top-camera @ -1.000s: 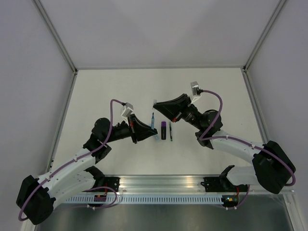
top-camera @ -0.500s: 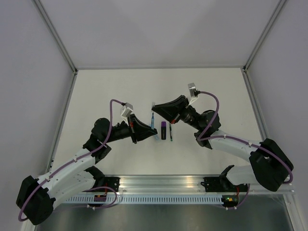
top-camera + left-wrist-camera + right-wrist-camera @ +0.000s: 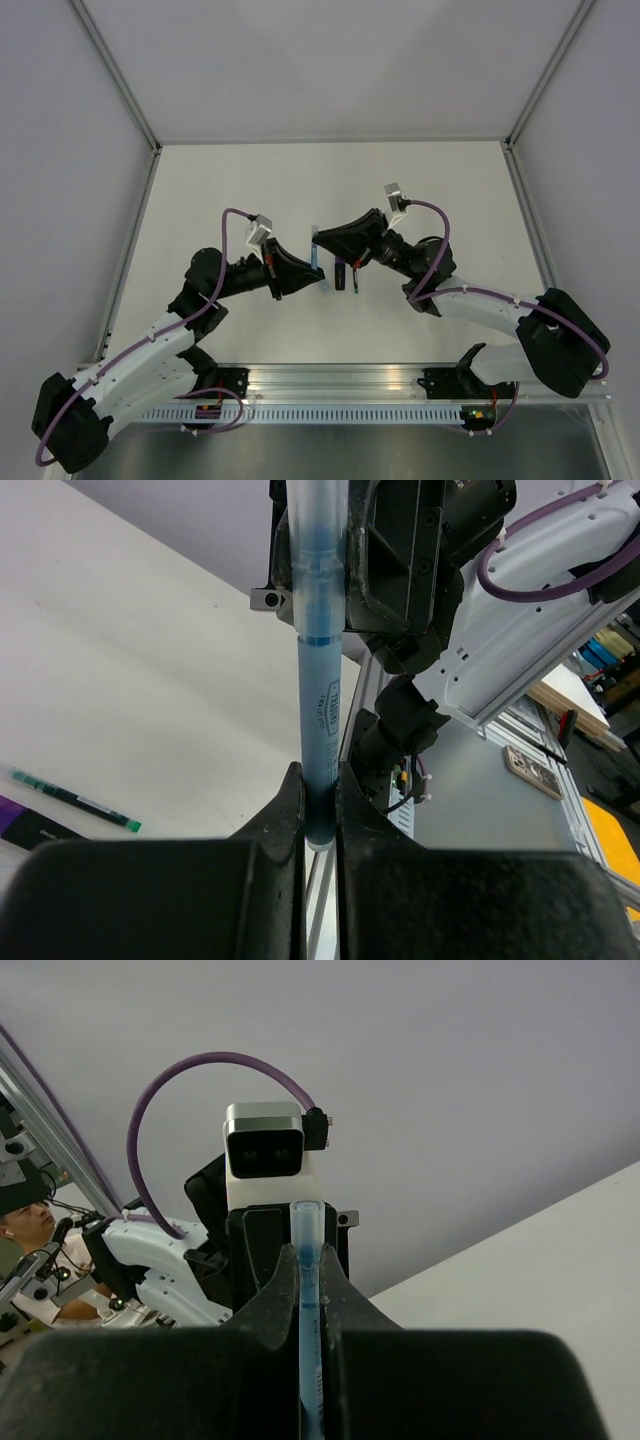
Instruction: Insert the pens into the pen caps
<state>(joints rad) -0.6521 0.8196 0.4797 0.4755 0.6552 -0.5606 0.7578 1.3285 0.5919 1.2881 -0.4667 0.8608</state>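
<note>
A thin blue pen [image 3: 319,720] stands upright between my two grippers; it also shows in the top view [image 3: 316,257]. My left gripper [image 3: 318,802] is shut on its lower end. My right gripper [image 3: 309,1260] is shut on its upper end, where a pale translucent blue cap [image 3: 308,1222] sits over the pen and sticks out past the fingertips. In the top view the left gripper [image 3: 305,271] and the right gripper [image 3: 322,241] meet tip to tip over the table's middle. The black marker with a purple end [image 3: 340,276] and a thin dark pen [image 3: 355,279] lie just right of them.
The dark pen [image 3: 72,798] and the marker's purple end [image 3: 18,827] lie on the white table [image 3: 450,190] at the lower left of the left wrist view. The dark pen lies beside the marker. Grey walls surround the table.
My right gripper has moved left and down with the cap until it meets the blue pen in my left gripper. The left gripper has barely moved. The pens on the table have not moved.
</note>
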